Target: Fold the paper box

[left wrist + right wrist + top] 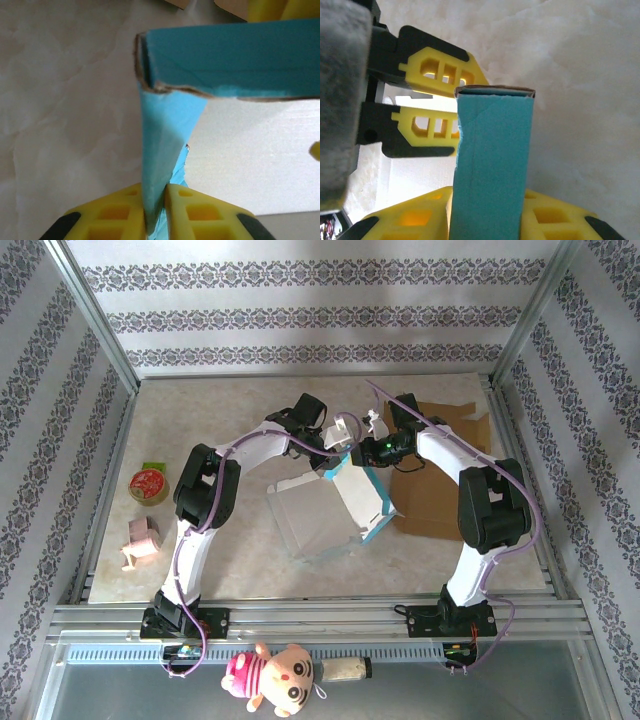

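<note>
**Paper box** (318, 520) at mid-table between the arms, white inside facing up, just left of a brown cardboard sheet (430, 495). We see the left gripper (156, 195) pinching a blue wall panel and the right gripper (487, 205) partly open around the adjoining strip. We advise creasing along the score with both holds firm. The raised wall's long edge runs far to near, leaning right.

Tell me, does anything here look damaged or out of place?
The blue paper box has a ragged, torn-looking edge just above where the left claw pinches it. A plush doll lies beyond the near edge of the table.
</note>
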